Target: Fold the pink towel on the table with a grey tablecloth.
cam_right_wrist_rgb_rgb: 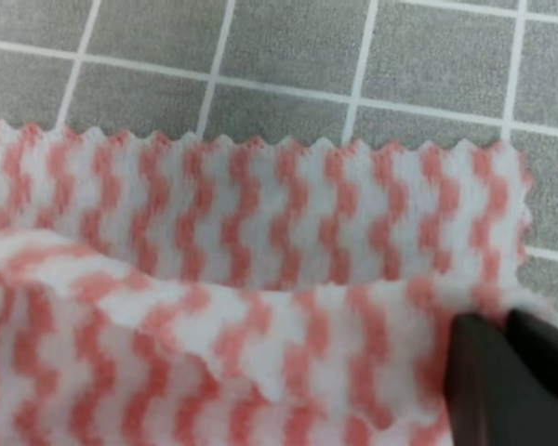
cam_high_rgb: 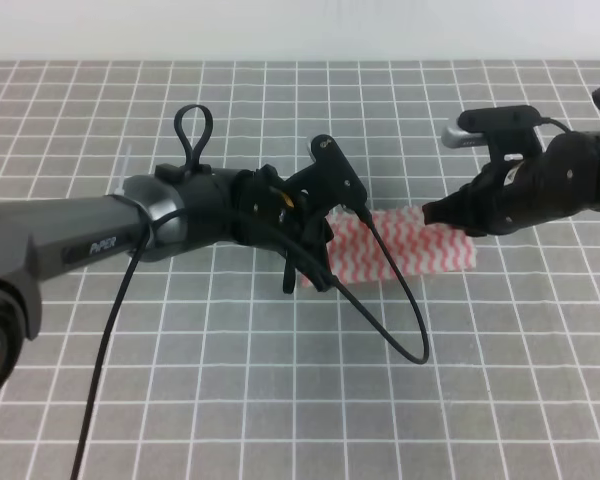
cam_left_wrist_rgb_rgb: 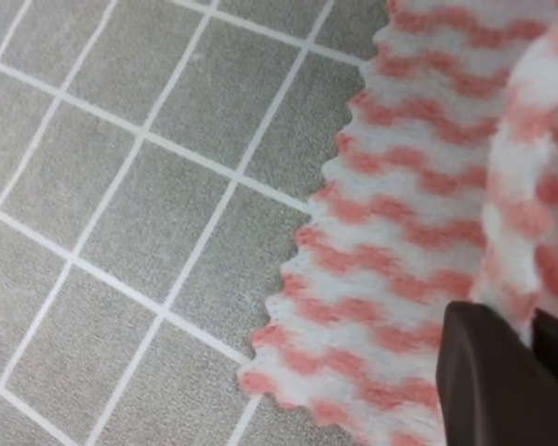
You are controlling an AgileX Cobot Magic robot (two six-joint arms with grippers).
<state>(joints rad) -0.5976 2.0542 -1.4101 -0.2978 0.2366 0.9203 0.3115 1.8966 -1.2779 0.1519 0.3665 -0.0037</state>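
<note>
Both the left end effector [cam_high_rgb: 315,262] and right end effector [cam_high_rgb: 442,212] pinched raised folds of the pink towel [cam_high_rgb: 415,245]; fingertips were largely cropped.

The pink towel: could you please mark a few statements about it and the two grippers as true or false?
1. The pink towel lies on the grey gridded tablecloth. True.
2. The towel has plain blue stripes. False: pink-and-white zigzags.
3. The left gripper pinches a raised towel fold. True.
4. The right gripper hangs far from the towel. False: it grips a lifted edge.
5. The towel's edges are pinked. True.
</note>
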